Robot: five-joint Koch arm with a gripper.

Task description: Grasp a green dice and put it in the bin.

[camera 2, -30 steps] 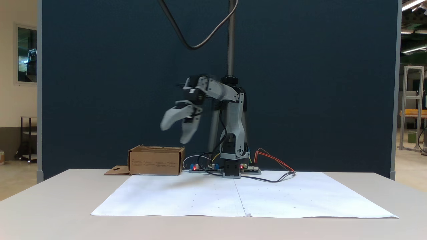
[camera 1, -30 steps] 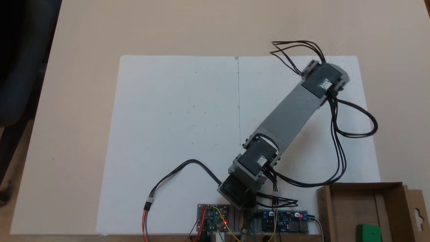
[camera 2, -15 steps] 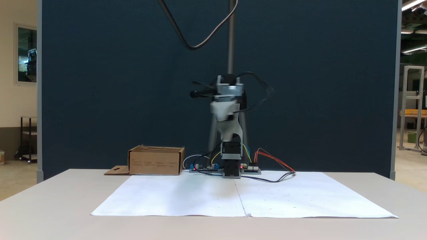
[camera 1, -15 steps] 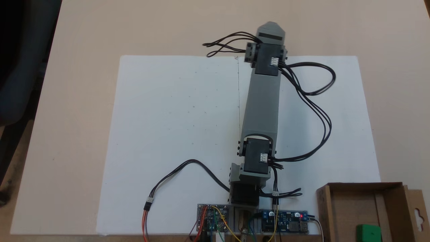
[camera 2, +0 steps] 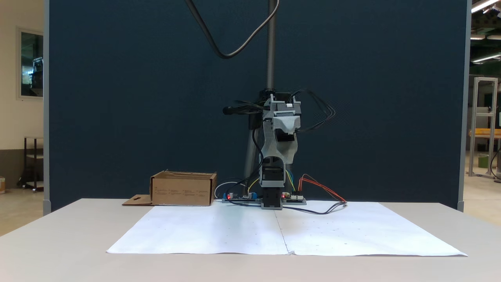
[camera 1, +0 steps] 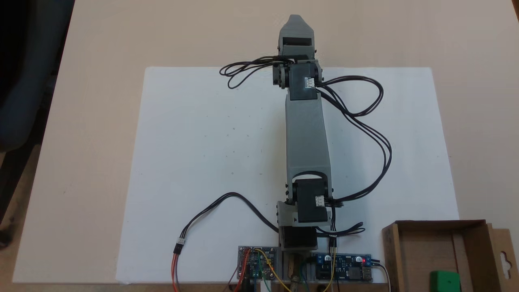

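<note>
Nearest the camera in a fixed view, the white paper sheet lies flat on the beige table. A thin centre line divides the sheet into two halves.

At the far edge of the sheet stands the arm base. Circuit boards sit on either side of it, some with red indicator lights lit. Black, red and yellow wires run from the boards across the paper.

The arm extends from its base straight out over the sheet, roughly along the centre line. The gripper is at the end of the arm, past the near edge of the paper and above the bare table. It points toward the front camera, so the jaws lie one behind the other. Whether they are spread or closed cannot be told, and nothing is seen between them.

The bin rests on the table beside the boards, on the left in the front-facing fixed view and at the lower right in the top-down one. Its flap with the keyhole cut-out lies folded outward. The green dice sits inside the bin, on its floor, well apart from the gripper.

Behind the table stands a dark blue partition. A metal pole rises behind the arm, and a cable hangs in a loop from it.
</note>
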